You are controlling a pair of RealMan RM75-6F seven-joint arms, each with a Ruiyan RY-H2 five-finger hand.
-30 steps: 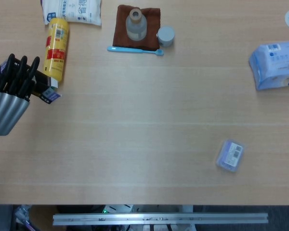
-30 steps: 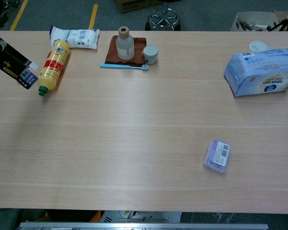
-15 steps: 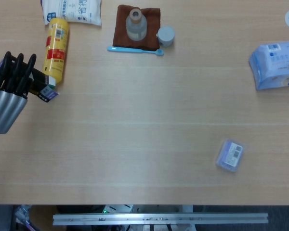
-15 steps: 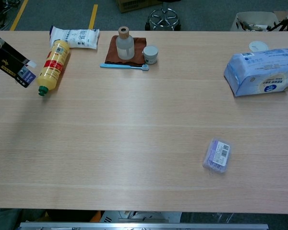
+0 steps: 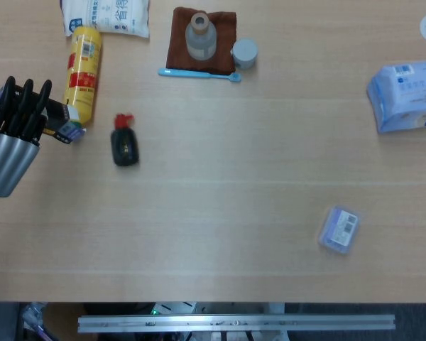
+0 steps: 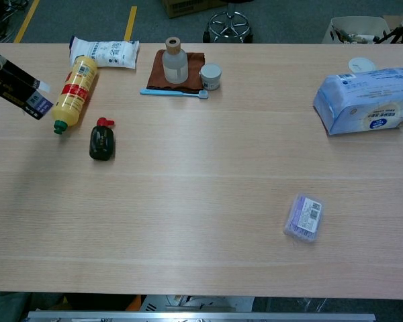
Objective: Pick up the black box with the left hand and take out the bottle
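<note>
My left hand is at the far left, above the table, and grips the black box with its open end pointing right and slightly down. In the chest view the black box hangs in the air at the left edge, and only a sliver of the hand shows there. A small dark bottle with a red cap lies on its side on the table just right of the box's mouth; the same bottle lies apart from the box. My right hand is in neither view.
A yellow bottle lies beside the box, with a white pouch behind it. A brown cloth carries a clear jar, with a grey cap and a blue toothbrush beside it. A tissue pack and a purple packet lie to the right.
The dark red-capped bottle, unseen before, now lies on the table right of the box. The box has tipped slightly and shifted a little left in my left hand.
</note>
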